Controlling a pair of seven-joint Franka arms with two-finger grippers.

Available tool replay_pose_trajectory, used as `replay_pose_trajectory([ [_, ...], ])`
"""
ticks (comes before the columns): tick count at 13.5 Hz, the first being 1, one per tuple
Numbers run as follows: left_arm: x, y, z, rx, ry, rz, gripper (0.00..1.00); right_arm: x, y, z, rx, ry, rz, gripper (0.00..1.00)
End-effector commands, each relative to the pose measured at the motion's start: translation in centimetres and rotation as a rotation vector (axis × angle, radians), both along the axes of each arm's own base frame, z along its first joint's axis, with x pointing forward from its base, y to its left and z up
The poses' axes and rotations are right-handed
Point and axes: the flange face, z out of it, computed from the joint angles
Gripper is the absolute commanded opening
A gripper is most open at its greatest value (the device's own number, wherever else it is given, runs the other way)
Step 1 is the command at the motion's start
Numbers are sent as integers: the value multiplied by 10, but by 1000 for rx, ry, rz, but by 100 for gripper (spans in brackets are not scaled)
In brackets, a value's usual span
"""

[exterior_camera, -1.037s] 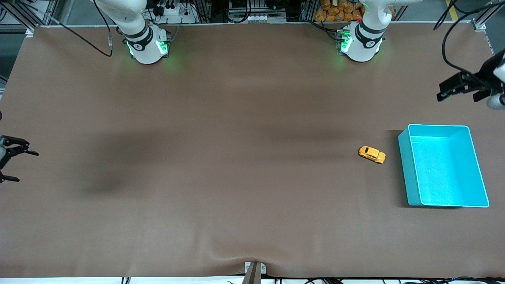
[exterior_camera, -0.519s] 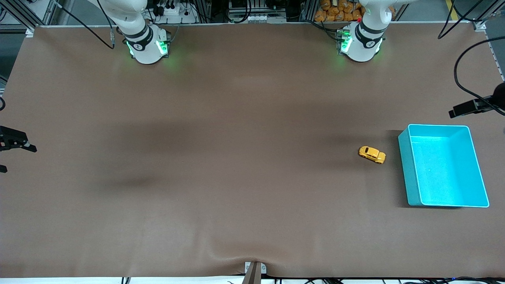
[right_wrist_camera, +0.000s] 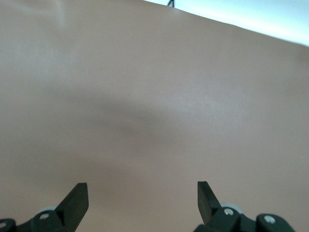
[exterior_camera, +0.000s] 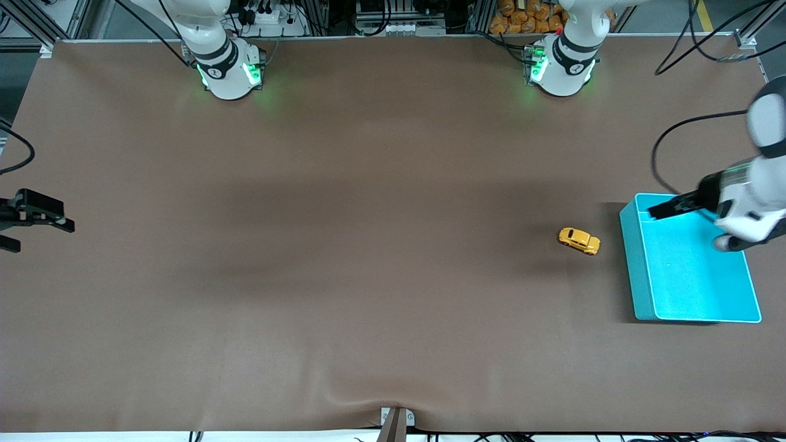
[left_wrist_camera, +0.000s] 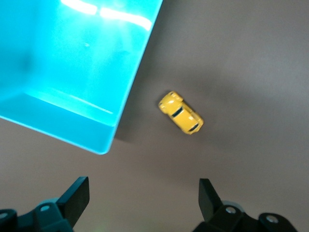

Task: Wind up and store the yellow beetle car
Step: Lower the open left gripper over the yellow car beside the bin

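The left hand [exterior_camera: 660, 210] is held in the air over the teal bin [exterior_camera: 638, 270], above the bin corner that lies toward the robot bases and the yellow beetle car. Its fingers [left_wrist_camera: 77, 195] are spread wide, and nothing is gripped between them. In the left wrist view, the car [left_wrist_camera: 181, 112] and one corner of the bin [left_wrist_camera: 104, 135] are seen below the spread fingers (no contact with either is made).

The right hand [exterior_camera: 34, 224] is held at the right arm's end of the worktop [exterior_camera: 368, 276], over bare brown surface. Its fingers [right_wrist_camera: 77, 200] are likewise spread wide, with nothing between them. Plain worktop surface [right_wrist_camera: 154, 106] and the worktop's edge are seen in the right wrist view.

The yellow beetle car [exterior_camera: 578, 240] is placed on its wheels on the worktop, just beside the bin, on the bin's side that faces the right arm's end of the worktop. A narrow strip of bare surface is left between car and bin wall, so the two are not touching. The car is set at a slant to the bin wall.

The bin is positioned upright at the left arm's end of the worktop, with its open top facing upward.
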Motion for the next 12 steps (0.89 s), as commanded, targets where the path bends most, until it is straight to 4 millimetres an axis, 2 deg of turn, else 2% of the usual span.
replay_pose_trajectory([
  [1, -18, -31, -44, 13, -30, 121, 100, -13, 11, 28, 5, -13, -179, 100],
  [3, -24, -45, -77, 28, -57, 246, 100, -35, 26, 47, -15, 31, -196, 100],
  [6, -28, -54, -111, 54, -28, 403, 100, -46, 30, 54, -26, 46, -202, 100],
  [11, -40, -61, -160, 61, -67, 577, 100, -110, 44, 51, -118, -18, -242, 100],
  [12, -41, -61, -172, 59, -76, 616, 100, -117, 45, 50, -121, -7, -243, 100],
])
